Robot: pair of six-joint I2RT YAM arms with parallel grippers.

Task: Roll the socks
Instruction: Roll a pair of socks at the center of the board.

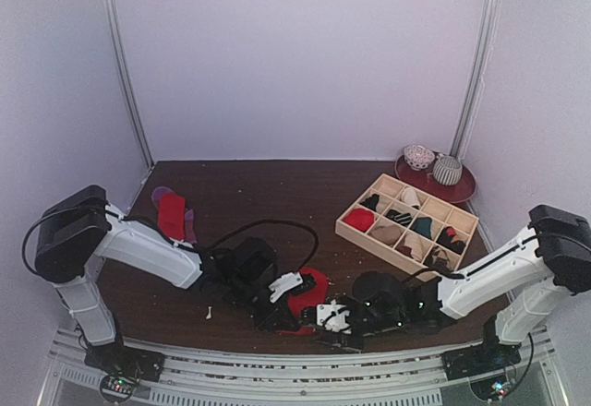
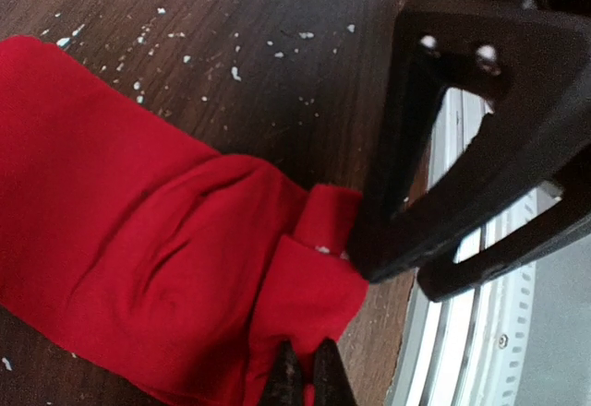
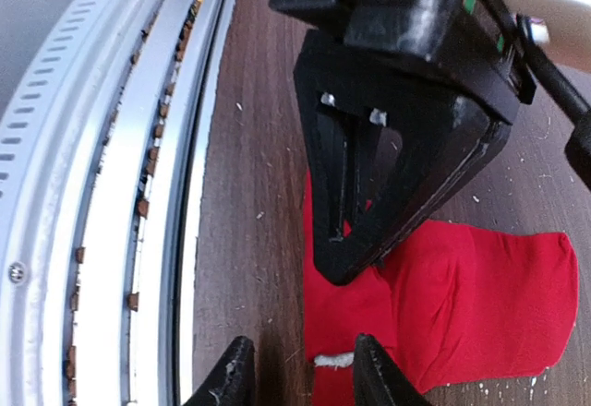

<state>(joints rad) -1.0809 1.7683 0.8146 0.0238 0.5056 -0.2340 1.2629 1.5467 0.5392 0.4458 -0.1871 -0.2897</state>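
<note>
**Pinching a limp red sock near the table's front edge**

The plain red fabric sock [image 2: 138, 240] lies on the dark brown wooden table [image 2: 231, 18], close to the near metal rail [image 3: 111, 194] and between both arms. The left arm's black two-finger gripper [image 2: 309, 378] is clamped on a bunched fold at the sock's end. The right arm's black two-finger gripper [image 3: 300, 374] stands parted, with the sock's edge between its fingers. Judging by the creases, the cloth is light, floppy and stretchy. It is best taken by a hem or doubled fold, or the roll will slump open.
</note>
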